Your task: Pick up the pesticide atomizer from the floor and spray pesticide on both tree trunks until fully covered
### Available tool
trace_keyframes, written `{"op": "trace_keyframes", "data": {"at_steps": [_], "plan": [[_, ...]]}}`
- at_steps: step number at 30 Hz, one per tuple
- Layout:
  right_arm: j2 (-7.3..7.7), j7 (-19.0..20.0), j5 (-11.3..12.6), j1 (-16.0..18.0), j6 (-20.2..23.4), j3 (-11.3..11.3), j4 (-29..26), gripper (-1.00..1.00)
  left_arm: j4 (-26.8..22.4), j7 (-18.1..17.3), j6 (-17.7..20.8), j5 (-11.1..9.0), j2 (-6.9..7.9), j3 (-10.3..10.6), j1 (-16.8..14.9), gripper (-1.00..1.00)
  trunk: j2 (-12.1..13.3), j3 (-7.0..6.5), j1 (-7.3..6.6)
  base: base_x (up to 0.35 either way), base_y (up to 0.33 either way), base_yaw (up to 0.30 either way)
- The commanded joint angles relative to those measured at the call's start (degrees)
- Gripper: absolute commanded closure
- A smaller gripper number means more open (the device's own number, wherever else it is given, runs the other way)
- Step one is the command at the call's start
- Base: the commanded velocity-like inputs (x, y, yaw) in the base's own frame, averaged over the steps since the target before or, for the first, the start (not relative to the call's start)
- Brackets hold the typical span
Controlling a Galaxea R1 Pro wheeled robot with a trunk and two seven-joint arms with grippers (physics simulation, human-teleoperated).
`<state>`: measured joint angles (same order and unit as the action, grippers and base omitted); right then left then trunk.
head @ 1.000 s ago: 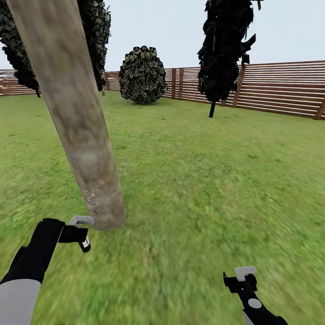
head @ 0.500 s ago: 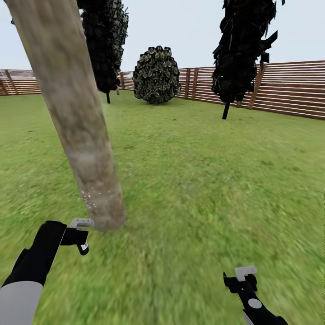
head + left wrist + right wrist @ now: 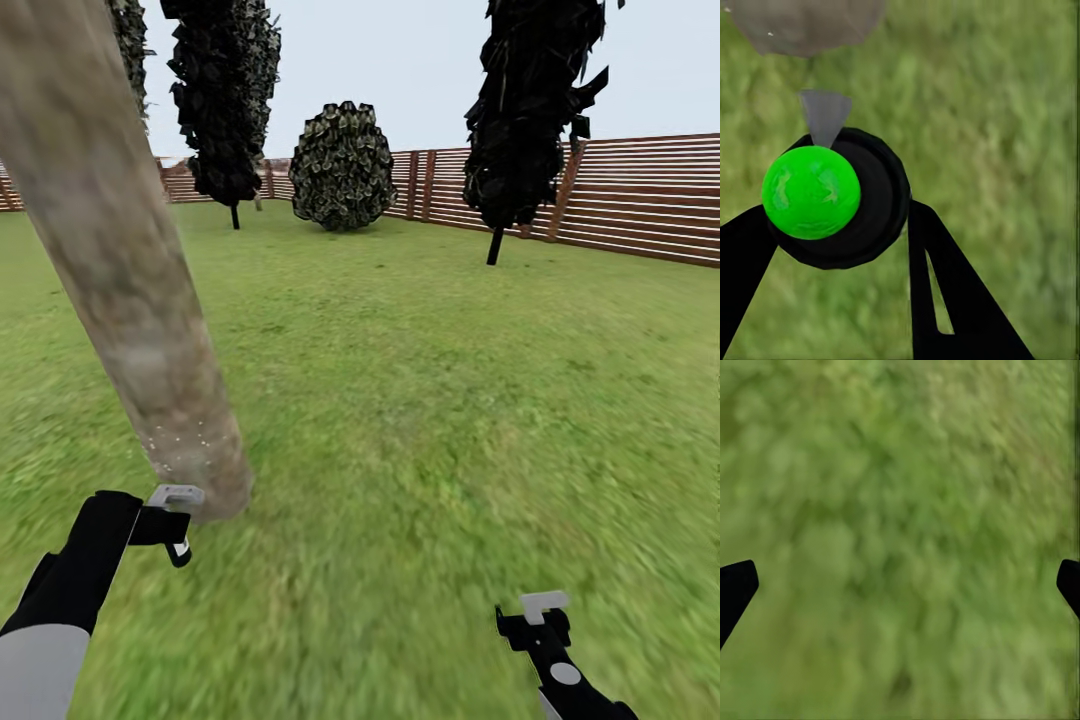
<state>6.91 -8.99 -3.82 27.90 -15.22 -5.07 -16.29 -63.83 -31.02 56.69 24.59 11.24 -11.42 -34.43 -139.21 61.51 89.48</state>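
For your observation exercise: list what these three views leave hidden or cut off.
- Tree trunk: top cut by the head view's edge.
- Atomizer: body hidden beneath its own green cap, left wrist view.
- Right gripper: only finger tips at the right wrist view's edges.

The left arm point(image 3: 75, 585) reaches forward and up at the head view's lower left, black forearm above a grey sleeve. Its left gripper point(image 3: 840, 225) is clamped, the black fingers point(image 3: 945, 292) pressed against a round black body. Low at the right, the right gripper point(image 3: 900, 581) hangs with its fingertips point(image 3: 735, 585) spread wide apart, nothing between them.
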Motion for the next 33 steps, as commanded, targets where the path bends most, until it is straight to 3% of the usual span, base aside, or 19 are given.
{"op": "trace_keyframes", "data": {"at_steps": [1,4,10,14,21,30,33], "plan": [[0.02,-0.59,-0.40,0.04,0.01,-0.47,0.05,-1.00,0.30,-0.59,0.14,0.47,0.08,-0.18,0.00,1.00,-0.02,0.05,0.00,0.083,-0.274,0.000],[0.02,-0.59,-0.40,0.02,0.01,-0.47,0.04,-1.00,2.78,-0.47,-0.09,0.58,0.38,-0.38,0.12,1.00,-0.02,0.05,0.00,0.031,-0.274,0.043],[0.03,-0.60,-0.40,0.04,0.01,-0.47,0.09,-1.00,4.11,2.62,-0.09,0.48,2.36,-1.02,0.15,1.00,-0.02,0.05,0.00,0.003,-0.099,0.243],[0.03,-0.59,-0.40,0.02,0.01,-0.47,0.09,-1.00,4.99,2.80,-0.25,0.46,2.23,-2.84,0.23,1.00,-0.02,0.05,0.00,0.000,-0.004,0.277],[0.03,-0.59,-0.40,0.05,0.01,-0.41,0.11,-1.00,5.11,2.98,-0.34,0.54,1.28,-2.61,0.24,1.00,-0.02,0.05,0.00,0.095,-0.114,0.079],[0.03,-0.59,-0.40,0.02,0.01,-0.46,0.05,-1.00,7.10,3.10,-0.59,0.46,1.79,-3.06,0.24,1.00,-0.02,0.05,0.00,0.140,-0.234,0.001],[0.03,-0.59,-0.40,0.03,0.01,-0.47,0.04,-1.00,7.41,5.19,-0.61,0.46,1.91,-3.08,0.24,1.00,-0.02,0.05,0.00,0.012,-0.272,0.000]]}}
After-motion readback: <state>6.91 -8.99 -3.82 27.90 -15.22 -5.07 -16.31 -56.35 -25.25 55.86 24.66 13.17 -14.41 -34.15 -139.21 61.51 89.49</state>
